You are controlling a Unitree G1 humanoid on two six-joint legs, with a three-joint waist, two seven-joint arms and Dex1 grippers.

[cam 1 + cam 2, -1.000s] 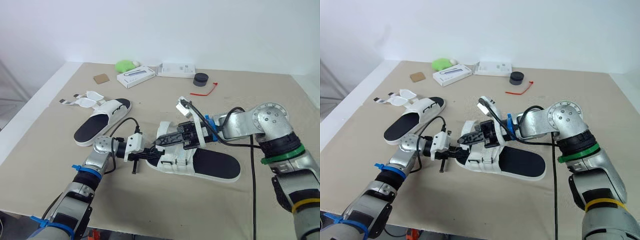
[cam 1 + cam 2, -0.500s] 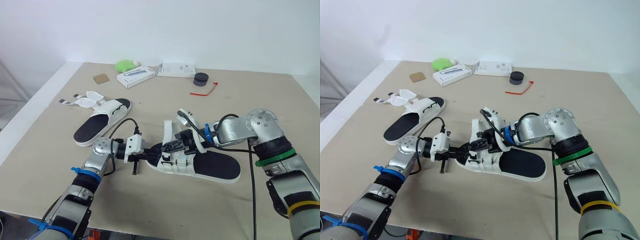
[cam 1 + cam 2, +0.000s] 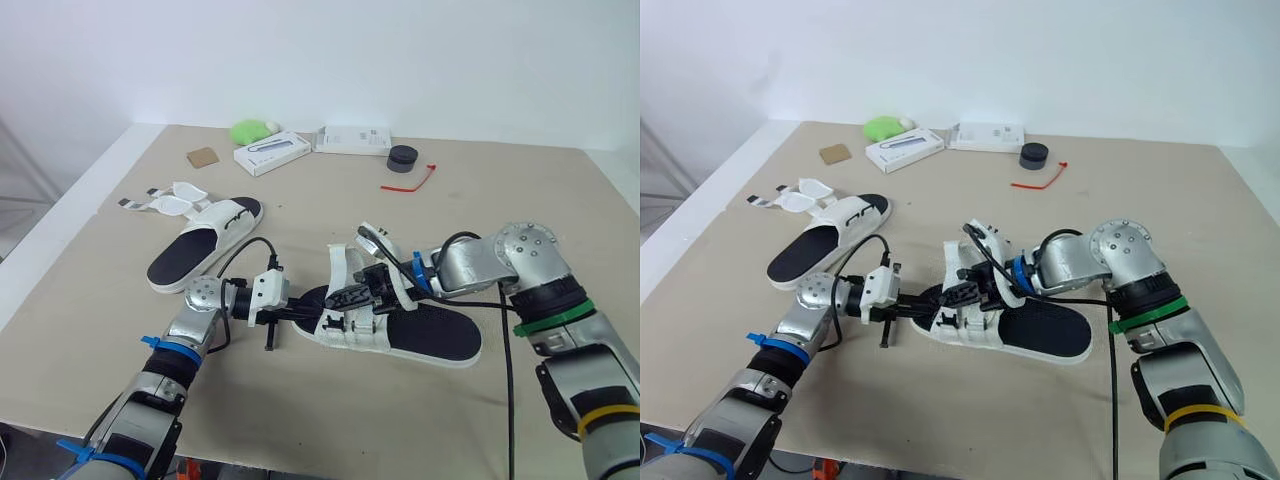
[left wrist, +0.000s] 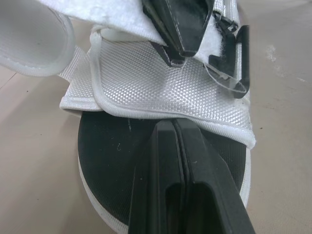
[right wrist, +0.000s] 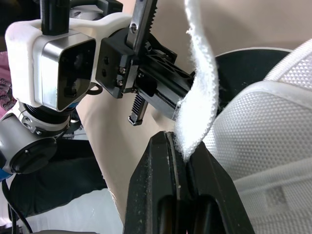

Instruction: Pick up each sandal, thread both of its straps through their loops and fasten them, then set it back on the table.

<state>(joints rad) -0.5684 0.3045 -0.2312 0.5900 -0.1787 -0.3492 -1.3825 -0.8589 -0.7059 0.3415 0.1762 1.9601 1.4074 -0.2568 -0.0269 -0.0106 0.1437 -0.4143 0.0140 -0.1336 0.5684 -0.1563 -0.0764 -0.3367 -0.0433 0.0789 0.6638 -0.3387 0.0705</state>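
Where the sandal (image 3: 440, 335) lies on the table (image 3: 330, 420) in the eye view, left gripper (image 3: 312, 310) and right gripper (image 3: 352, 297) meet at its left end; left wrist view: jaws clenched, nothing between, over footbed (image 4: 112, 161); right wrist view: jaws pinching the white strap (image 5: 202, 83)

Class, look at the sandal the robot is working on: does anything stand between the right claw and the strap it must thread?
Nothing visible does. The right claw is shut directly on the white strap of the near sandal. The left claw, shut, sits at that sandal's toe end.
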